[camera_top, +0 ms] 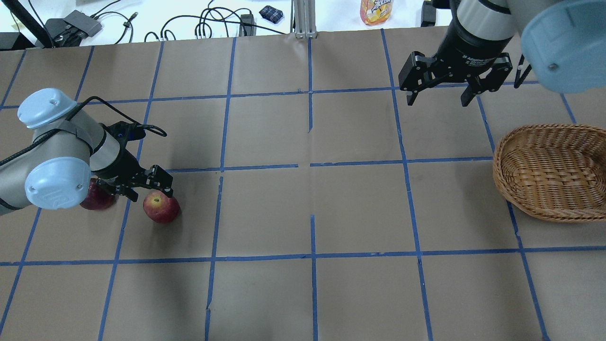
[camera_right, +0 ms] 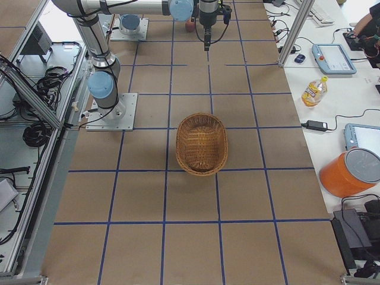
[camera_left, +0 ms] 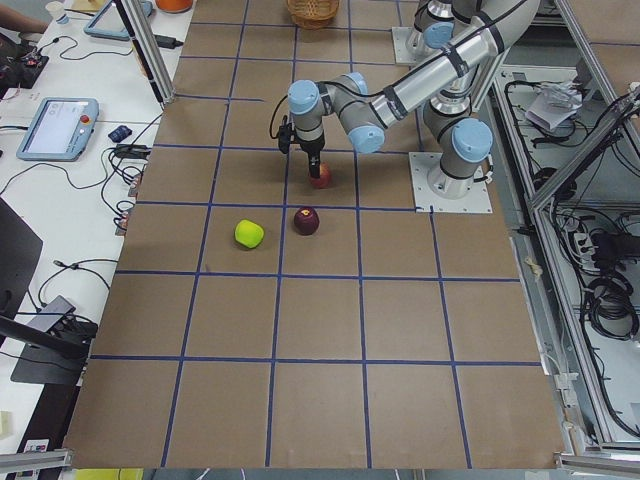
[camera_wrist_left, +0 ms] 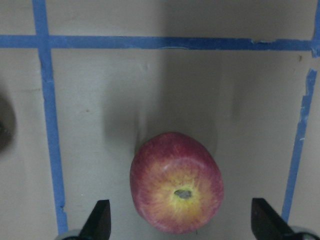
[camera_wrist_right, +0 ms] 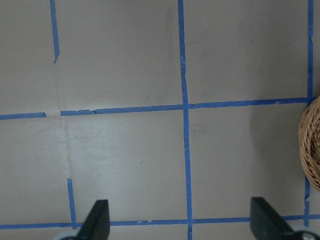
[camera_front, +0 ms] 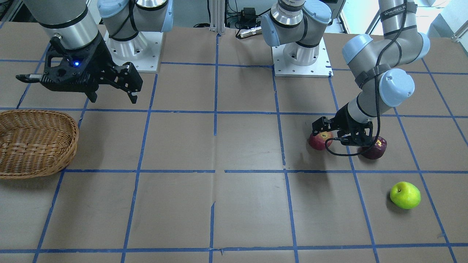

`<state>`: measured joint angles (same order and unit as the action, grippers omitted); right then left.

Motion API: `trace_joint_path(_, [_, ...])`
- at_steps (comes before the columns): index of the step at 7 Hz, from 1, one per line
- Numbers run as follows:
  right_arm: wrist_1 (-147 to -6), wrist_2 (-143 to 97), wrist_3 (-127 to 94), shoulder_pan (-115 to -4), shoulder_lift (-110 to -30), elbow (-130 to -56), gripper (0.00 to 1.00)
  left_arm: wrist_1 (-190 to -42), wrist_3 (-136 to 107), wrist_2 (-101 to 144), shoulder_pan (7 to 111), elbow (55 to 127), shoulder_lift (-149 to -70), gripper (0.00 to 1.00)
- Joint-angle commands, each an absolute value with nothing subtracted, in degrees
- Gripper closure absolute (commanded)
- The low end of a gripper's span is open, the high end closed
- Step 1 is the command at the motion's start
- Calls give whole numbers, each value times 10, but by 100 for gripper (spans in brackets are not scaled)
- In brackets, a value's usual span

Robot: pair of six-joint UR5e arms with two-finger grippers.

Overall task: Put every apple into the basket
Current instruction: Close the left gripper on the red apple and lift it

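Observation:
The red apple [camera_top: 161, 208] with a yellowish stem end lies on the table. My left gripper [camera_top: 149, 188] is open just above it; in the left wrist view the apple [camera_wrist_left: 176, 182] sits between the two fingertips [camera_wrist_left: 100, 220], untouched. The maroon apple [camera_front: 374, 148] lies close beside it, partly behind the left arm. The yellow-green apple [camera_front: 405, 195] lies apart, nearer the table's far side. The wicker basket [camera_top: 551, 170] stands on the robot's right, with no apples in it. My right gripper [camera_top: 440, 97] is open and empty, hovering to one side of the basket.
The table is brown paper with a blue tape grid. The arm bases [camera_front: 299, 54] stand at the robot's edge. A bottle [camera_top: 376, 10] and cables lie on the white bench beyond the table. The basket's rim [camera_wrist_right: 311, 145] shows at the right wrist view's edge.

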<state>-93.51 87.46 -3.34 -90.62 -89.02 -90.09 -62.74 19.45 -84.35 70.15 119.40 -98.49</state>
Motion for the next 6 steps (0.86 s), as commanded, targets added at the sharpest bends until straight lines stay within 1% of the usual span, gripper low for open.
trace_joint_path(1, [-936, 875, -33, -906, -889, -899, 0, -600, 201, -848, 701, 1203, -1011, 0])
trace_joint_path(2, [-934, 875, -33, -907, -889, -899, 0, -586, 199, -889, 702, 1206, -1024, 0])
trace_joint_path(4, [-934, 875, -33, -906, -889, -898, 0, -578, 193, -885, 702, 1222, -1036, 0])
trace_joint_path(5, [-935, 875, -33, -906, -889, -898, 0, -543, 199, -890, 710, 1229, -1030, 59])
trace_joint_path(6, [-936, 875, -33, -907, -889, -897, 0, -540, 195, -884, 715, 1229, -1027, 82])
